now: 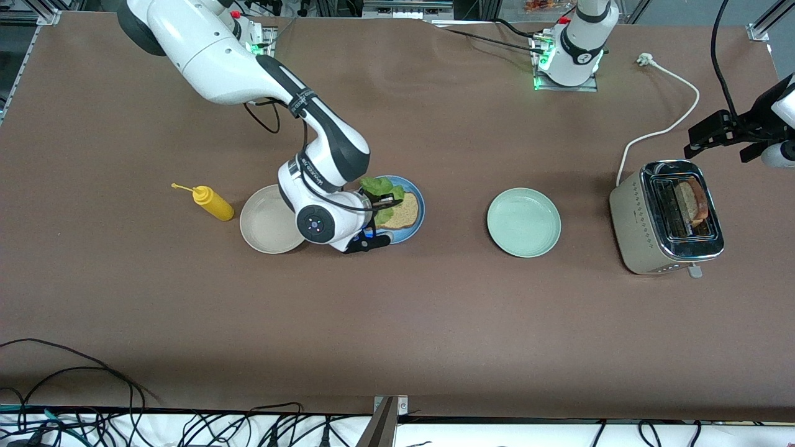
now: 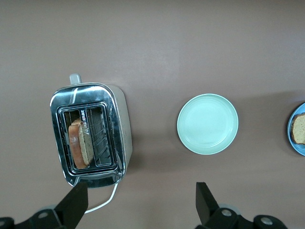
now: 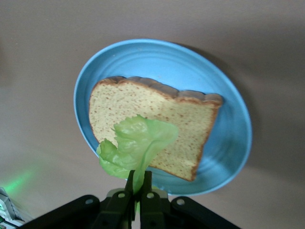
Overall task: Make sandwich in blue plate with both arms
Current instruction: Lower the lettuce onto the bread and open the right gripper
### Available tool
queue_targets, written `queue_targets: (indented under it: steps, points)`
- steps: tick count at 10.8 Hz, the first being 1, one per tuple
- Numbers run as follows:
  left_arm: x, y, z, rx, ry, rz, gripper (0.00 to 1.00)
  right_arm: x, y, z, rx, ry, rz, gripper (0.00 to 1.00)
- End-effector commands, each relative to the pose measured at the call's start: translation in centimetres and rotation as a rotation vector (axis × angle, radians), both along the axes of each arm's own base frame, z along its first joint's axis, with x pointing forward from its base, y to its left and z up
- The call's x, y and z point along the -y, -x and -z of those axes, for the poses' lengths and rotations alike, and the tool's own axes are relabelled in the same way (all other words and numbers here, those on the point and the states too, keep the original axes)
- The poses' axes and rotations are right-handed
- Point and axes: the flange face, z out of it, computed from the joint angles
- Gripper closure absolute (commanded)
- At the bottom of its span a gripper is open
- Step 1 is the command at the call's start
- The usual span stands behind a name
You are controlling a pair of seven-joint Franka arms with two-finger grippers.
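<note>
glossy white arms (image 1: 205, 56) with black joint bands (green base lights), black cables and black end effectors.

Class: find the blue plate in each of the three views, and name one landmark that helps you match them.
Front view: the blue plate lies beside the white plate, partly covered by the right gripper.
Left wrist view: only a sliver of it at the picture's edge.
Right wrist view: it fills the centre.
Shared landmark: the toast slice on it.
</note>
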Motion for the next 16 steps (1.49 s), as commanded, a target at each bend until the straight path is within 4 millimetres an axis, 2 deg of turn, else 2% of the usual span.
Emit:
queue_targets:
  steps: [1, 2, 3, 5, 8, 10, 11, 13, 16]
  points:
    - [-0.1, 0.2, -0.5, 0.0, 0.018, 0.018, 0.0, -1.6, 0.6, -0.1, 0.047, -0.004, -0.008, 0.93]
    - [-0.1, 0.2, -0.5, 0.0, 0.016, 0.02, 0.0, -2.0, 0.3, -0.3, 0.084, -0.018, -0.002, 0.7]
    - [-0.1, 0.2, -0.5, 0.0, 0.016, 0.02, 0.0, -2.1, 0.1, -0.4, 0.119, -0.009, -0.033, 0.01]
    - [-0.1, 0.2, -0.4, -0.002, 0.016, 0.02, 0.0, -1.8, -0.2, -0.9, 0.168, 0.002, -0.112, 0.0]
    - [-0.1, 0.2, -0.4, -0.002, 0.015, 0.02, 0.0, -0.7, -1.7, -4.8, 0.24, 0.08, -0.174, 0.0]
    - [0.0, 0.2, -0.2, -0.005, 0.015, 0.021, 0.0, 0.9, -2.1, -7.4, 0.262, 0.18, -0.226, 0.0]
    - [0.1, 0.2, -0.2, -0.005, 0.015, 0.021, 0.0, 2.5, -2.9, -9.2, 0.286, 0.228, -0.233, 0.0]
    - [0.0, 0.2, -0.2, -0.005, 0.015, 0.02, 0.0, 7.3, -4.7, -13.0, 0.294, 0.282, -0.188, 0.0]
    - [0.1, 0.3, -0.3, -0.003, 0.015, 0.021, 0.0, 13.0, -4.9, -17.9, 0.251, 0.347, -0.166, 0.0]
